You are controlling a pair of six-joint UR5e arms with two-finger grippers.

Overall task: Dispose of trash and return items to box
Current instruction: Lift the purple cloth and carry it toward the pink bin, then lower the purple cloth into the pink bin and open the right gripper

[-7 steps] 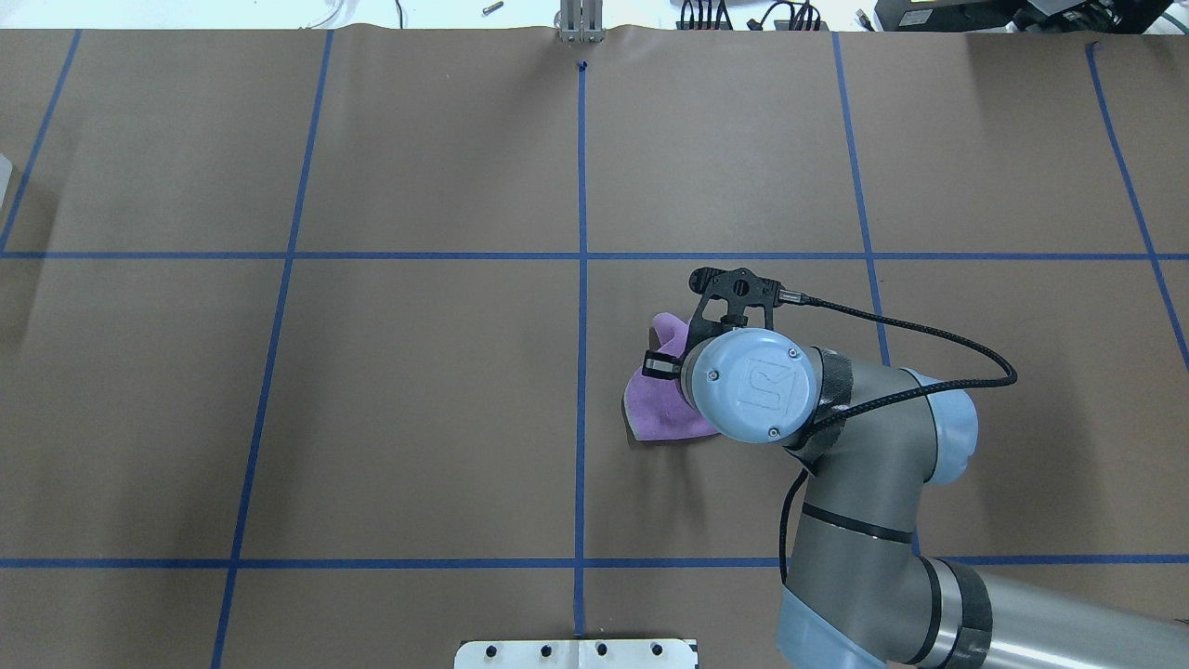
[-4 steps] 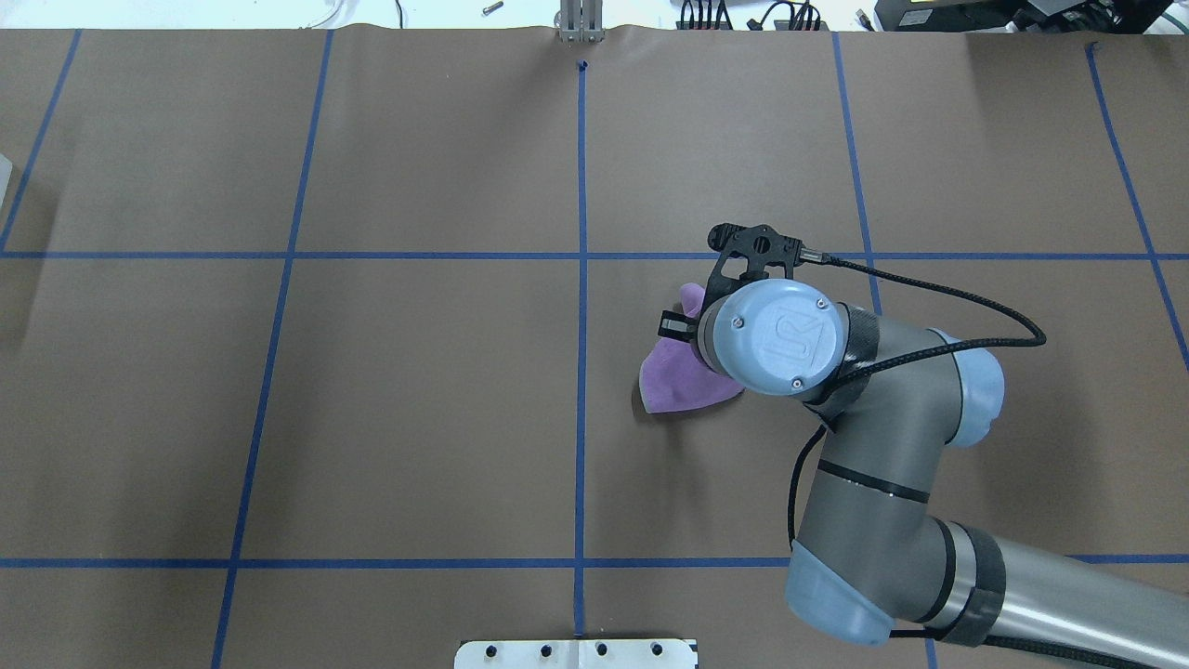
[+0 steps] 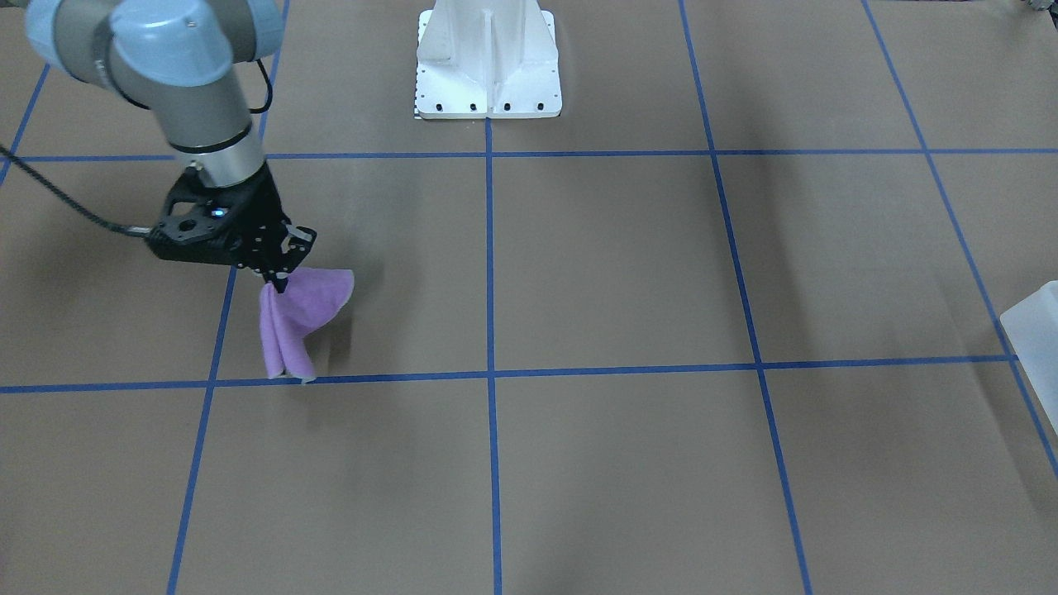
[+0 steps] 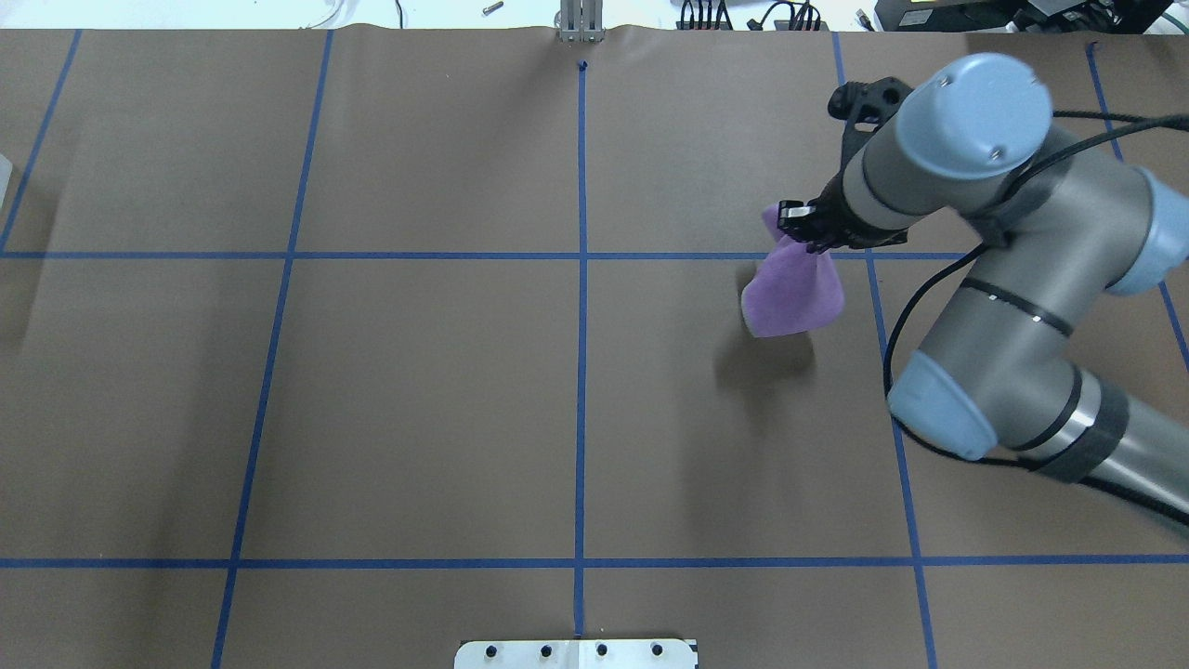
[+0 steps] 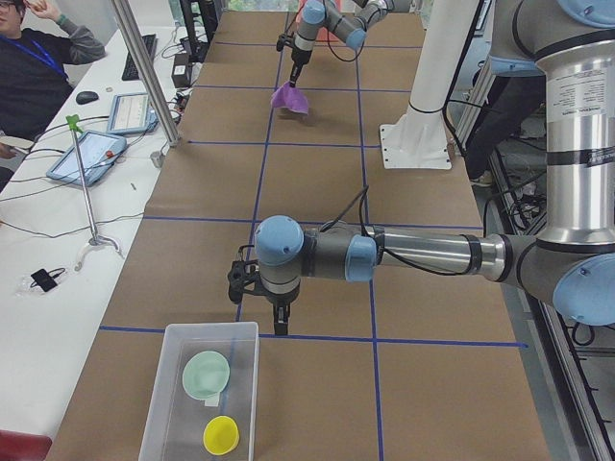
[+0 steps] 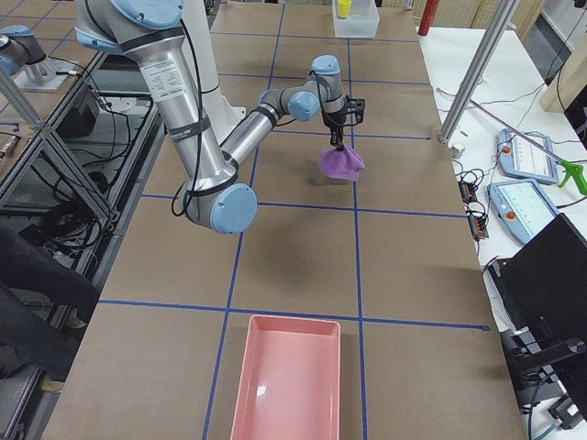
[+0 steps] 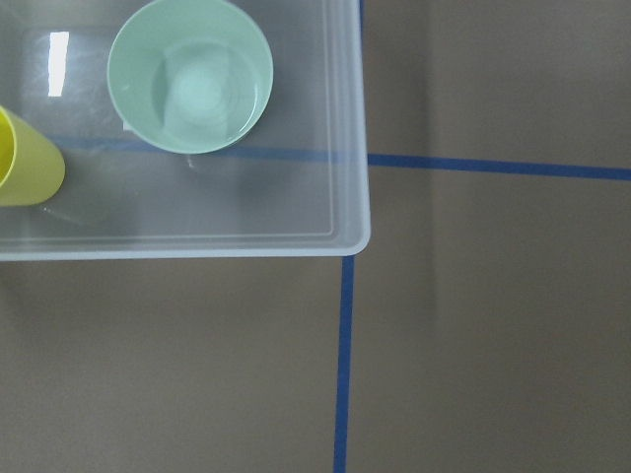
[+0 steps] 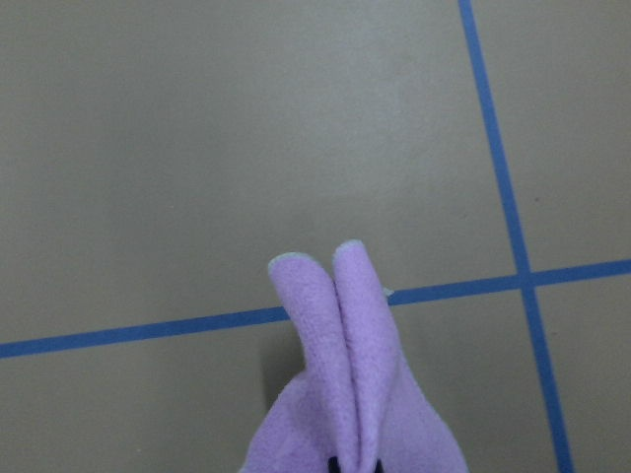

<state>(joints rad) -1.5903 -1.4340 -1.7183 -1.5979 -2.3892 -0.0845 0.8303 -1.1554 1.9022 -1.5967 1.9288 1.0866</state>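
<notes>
Box (image 5: 211,327), at table's left end, holds bowl (image 5: 206,374) and cup (image 5: 220,435). Cloth (image 4: 792,293) hangs above table at right, pinched by right gripper (image 3: 275,279), not yet boxed; left gripper's (image 5: 280,322) opening cannot be told.

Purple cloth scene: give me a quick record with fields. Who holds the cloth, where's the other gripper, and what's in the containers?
Cloth: purple fleece cloth, hanging pinched in the right gripper, seemingly clear of the brown table
Left gripper: above the table beside the frosted translucent plastic box; open or shut cannot be told
Box contents: mint green bowl, yellow cup
Tray: pink plastic tray, at the table end on the robot's right
</notes>
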